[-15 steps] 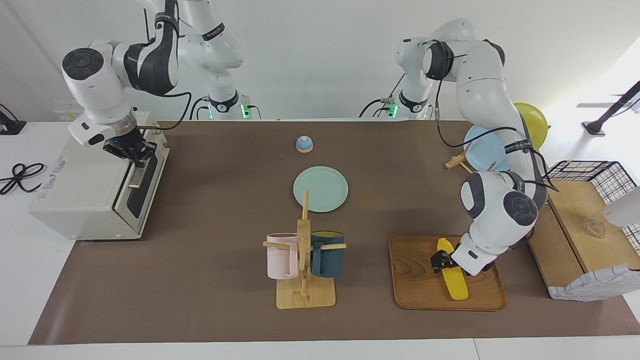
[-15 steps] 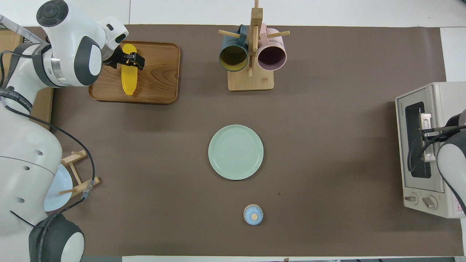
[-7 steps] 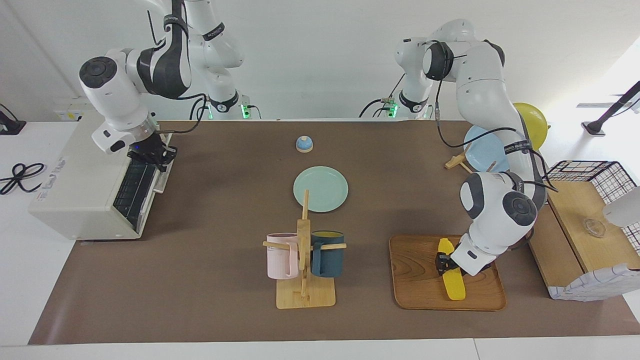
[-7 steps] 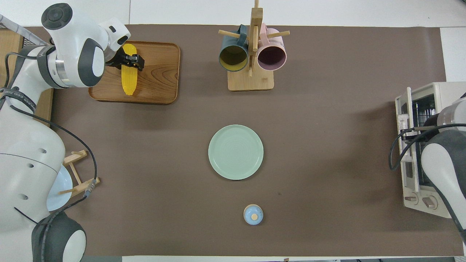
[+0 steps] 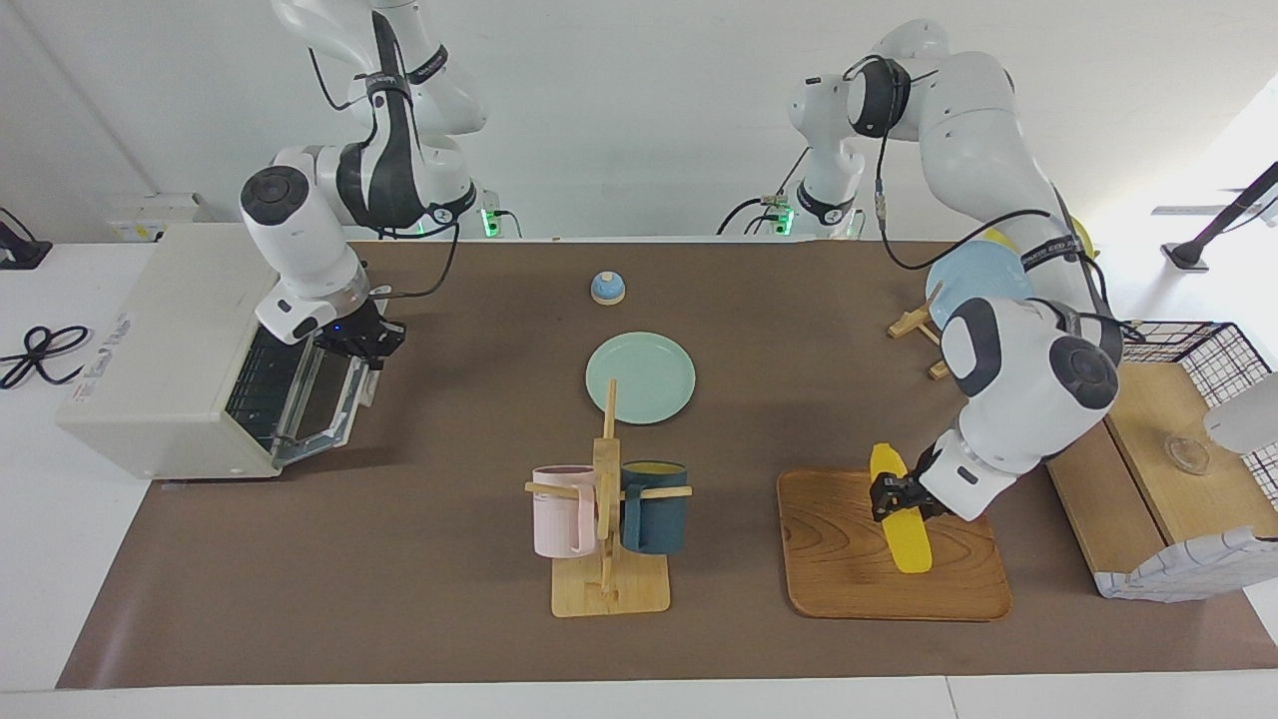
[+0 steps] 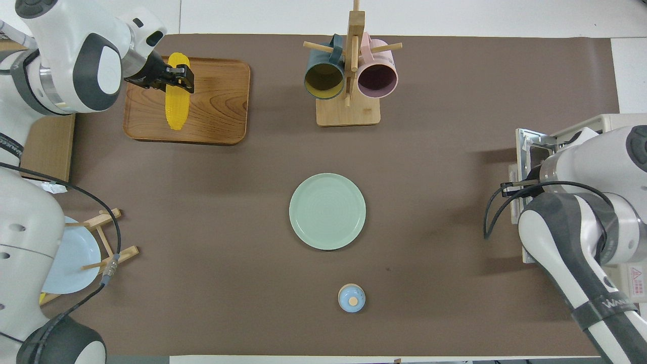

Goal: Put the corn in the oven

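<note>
You're seeing yellow corn (image 5: 902, 519) hanging tilted above its wooden tray, off-white oven (image 5: 170, 369) sitting with door dropping open.

Route, wooden tray (image 5: 849, 569) to oven (image 5: 170, 369): I note the mug rack (image 5: 607, 519) at my 3 o'clock from the tray and the green plate (image 5: 640, 377) at 4. Bare mat between them and the dropped oven door (image 5: 324, 394).
</note>
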Controlling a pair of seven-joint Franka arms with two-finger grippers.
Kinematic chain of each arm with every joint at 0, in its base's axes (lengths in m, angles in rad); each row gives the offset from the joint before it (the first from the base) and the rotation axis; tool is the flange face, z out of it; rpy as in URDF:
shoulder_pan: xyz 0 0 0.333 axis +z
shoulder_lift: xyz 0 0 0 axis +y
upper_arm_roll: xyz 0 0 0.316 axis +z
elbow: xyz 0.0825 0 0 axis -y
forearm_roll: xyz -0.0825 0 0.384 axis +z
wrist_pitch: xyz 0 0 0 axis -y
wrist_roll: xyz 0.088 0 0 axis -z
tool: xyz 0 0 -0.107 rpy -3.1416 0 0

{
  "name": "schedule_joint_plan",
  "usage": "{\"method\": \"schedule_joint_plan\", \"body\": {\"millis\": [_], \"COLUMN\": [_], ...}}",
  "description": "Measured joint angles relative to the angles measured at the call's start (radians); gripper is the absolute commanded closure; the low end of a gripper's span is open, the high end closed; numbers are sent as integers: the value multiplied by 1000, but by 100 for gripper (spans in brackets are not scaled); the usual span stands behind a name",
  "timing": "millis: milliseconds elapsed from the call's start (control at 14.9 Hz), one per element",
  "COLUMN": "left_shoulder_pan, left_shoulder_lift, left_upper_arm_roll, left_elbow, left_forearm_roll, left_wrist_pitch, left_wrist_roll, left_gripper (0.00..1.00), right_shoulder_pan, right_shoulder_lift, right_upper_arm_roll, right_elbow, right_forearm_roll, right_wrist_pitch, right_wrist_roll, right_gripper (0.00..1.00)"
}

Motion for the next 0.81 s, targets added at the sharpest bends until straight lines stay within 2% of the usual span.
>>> {"method": "schedule_joint_plan", "body": {"millis": [134,336,470,605,806], "left_shoulder_pan": [-46,-155,-231,-299,-392], "left_shoulder_lift": [-98,-264,-347,-387,-413], "left_upper_arm_roll": [-3,-6,-7,-8,-9], "left_elbow": [-54,-237,-347,-422,-549], "left_forearm_roll": [-2,-2,-3,-3,-3], "left_wrist_pitch": [-54,-60,-46,22,208], "left_wrist_roll": [-91,-241,-328,-404,-469], "left_gripper": [100,100,100,100,100], "right_shoulder_pan": [13,19,21,22,23], "right_shoulder_lift": [23,41,50,64,97], "right_upper_arm_roll": [1,1,1,1,1], "right_elbow": [-37,-56,-61,-70,-81], "right_forearm_roll": [0,0,0,0,2], "right_wrist_pitch": [73,119,134,157,201], "right_wrist_roll": [14,27,28,31,44], "right_gripper": [100,100,100,100,100]}}
